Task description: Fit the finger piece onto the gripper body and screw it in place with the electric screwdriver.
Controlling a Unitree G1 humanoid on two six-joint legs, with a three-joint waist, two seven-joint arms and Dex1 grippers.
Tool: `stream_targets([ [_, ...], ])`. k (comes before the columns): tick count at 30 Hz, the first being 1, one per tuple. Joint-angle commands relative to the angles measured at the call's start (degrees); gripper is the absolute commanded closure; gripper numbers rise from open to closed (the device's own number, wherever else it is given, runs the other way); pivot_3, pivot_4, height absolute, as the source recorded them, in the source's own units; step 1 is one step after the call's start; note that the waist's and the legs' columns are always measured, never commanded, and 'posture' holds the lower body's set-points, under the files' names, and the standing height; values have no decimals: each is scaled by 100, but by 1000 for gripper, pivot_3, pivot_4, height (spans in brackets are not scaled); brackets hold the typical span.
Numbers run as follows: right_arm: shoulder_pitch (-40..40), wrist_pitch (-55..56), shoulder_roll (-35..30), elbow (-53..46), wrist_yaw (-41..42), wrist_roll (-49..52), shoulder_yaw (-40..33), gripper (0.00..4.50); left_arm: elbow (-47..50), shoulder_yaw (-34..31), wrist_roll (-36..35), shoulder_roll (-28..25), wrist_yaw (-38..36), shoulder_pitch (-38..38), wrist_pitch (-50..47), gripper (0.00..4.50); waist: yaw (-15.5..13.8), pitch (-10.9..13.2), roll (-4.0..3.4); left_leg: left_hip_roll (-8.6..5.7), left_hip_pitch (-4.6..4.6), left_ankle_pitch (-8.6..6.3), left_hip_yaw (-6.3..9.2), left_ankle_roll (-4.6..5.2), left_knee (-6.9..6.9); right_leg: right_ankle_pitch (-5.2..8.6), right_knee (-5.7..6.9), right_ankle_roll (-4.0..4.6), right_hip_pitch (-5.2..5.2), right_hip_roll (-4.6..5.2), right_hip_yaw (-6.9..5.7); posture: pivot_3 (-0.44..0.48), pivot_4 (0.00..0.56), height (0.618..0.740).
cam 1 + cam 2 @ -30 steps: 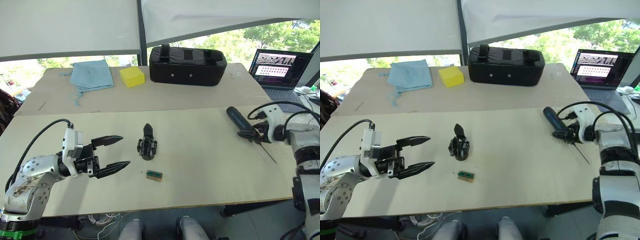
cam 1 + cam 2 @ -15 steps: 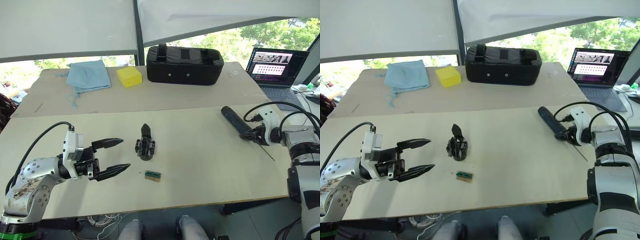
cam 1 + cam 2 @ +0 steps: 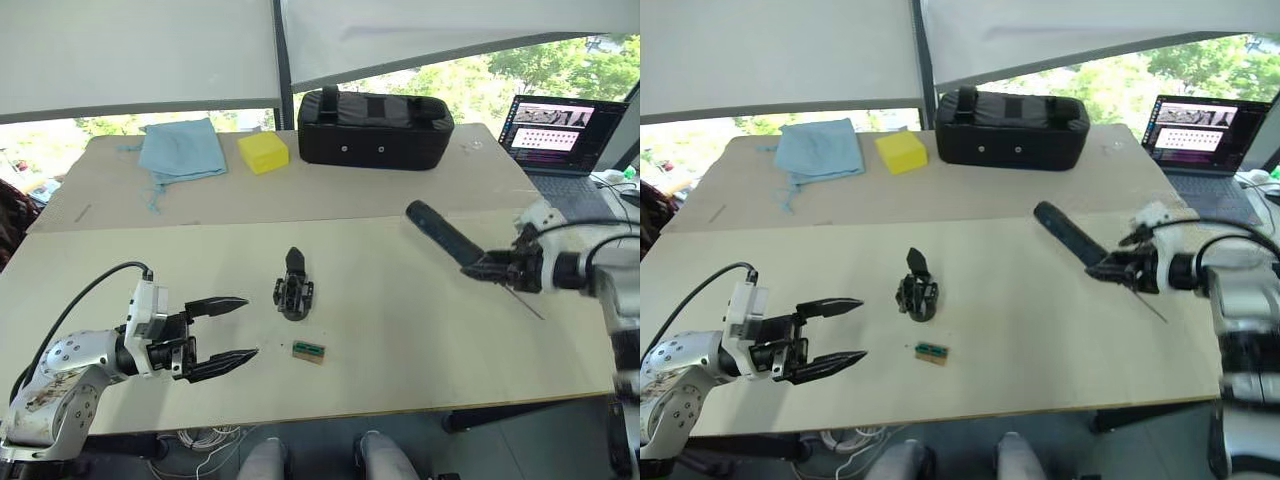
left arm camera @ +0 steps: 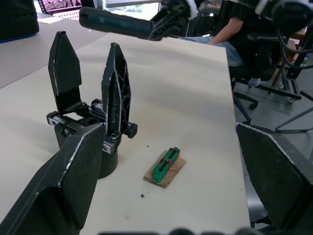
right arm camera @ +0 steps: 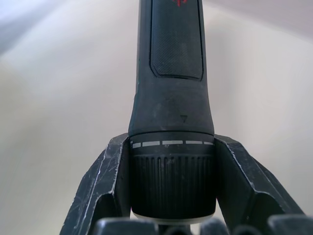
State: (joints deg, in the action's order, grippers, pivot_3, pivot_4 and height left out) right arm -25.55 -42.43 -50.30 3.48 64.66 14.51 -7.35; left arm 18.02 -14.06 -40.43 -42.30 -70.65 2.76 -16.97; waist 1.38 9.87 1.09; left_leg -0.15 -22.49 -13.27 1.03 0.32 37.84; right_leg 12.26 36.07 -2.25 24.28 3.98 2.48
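The gripper body (image 3: 293, 290) stands upright mid-table on its round base. In the left wrist view, two black pointed fingers rise from the gripper body (image 4: 90, 122); I cannot tell whether one of them is the finger piece. My left gripper (image 3: 228, 328) is open, a hand's width to the body's left and pointing just in front of it. Its fingers (image 4: 73, 186) frame the small green-and-brown block. My right gripper (image 3: 500, 270) is shut on the electric screwdriver (image 3: 445, 238), clamping its ribbed collar (image 5: 172, 176). The tool is off the table and tilted, with its butt toward the centre and its thin bit down to the right.
A small green-and-brown block (image 3: 308, 351) lies just in front of the gripper body. At the back are a black zipped bag (image 3: 375, 130), a yellow block (image 3: 263, 152) and a blue cloth (image 3: 182, 150). A laptop (image 3: 555, 135) is at far right. A seated person (image 4: 234, 29) is beyond the table's right end.
My right gripper has raised the screwdriver and swung its butt end left toward the table's centre. My left gripper has dropped slightly and stays open.
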Motion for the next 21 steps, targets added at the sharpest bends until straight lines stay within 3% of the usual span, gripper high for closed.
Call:
stream_targets([
  [1,702,-232,-13,-1550,-296,305,-249,2574,115,-72,37,60,35,41,198,0,-39,0,0,0,0,0,-3,0,3,1,-1,-1,0,-1,0,0,150,740],
  [7,1260,-198,381,-1899,-893,292,-7,2574,10,-67,96,82,28,46,322,0,-52,2,7,0,2,1,-17,-1,6,19,-4,-37,-2,0,7,0,150,740],
  [15,1334,154,289,-1540,-760,261,490,2574,-106,-137,144,90,16,48,460,0,-53,3,9,0,1,1,-17,-1,6,12,-5,-23,-2,-2,6,0,150,740],
  [17,1285,107,255,-1511,-731,318,503,1568,-113,-147,151,90,36,65,483,0,-53,3,11,1,3,1,-17,-1,6,12,-5,-23,-3,-2,6,0,150,740],
  [19,1203,53,192,-1479,-678,357,517,1073,-114,-141,158,95,55,66,499,0,-53,2,13,1,3,1,-17,-1,6,13,-6,-25,-4,-3,6,0,150,740],
  [21,1120,-76,62,-1461,-564,397,560,291,-115,-129,173,107,67,67,515,0,-53,2,13,1,5,1,-17,-1,6,14,-6,-26,-5,-3,6,0,150,740],
])
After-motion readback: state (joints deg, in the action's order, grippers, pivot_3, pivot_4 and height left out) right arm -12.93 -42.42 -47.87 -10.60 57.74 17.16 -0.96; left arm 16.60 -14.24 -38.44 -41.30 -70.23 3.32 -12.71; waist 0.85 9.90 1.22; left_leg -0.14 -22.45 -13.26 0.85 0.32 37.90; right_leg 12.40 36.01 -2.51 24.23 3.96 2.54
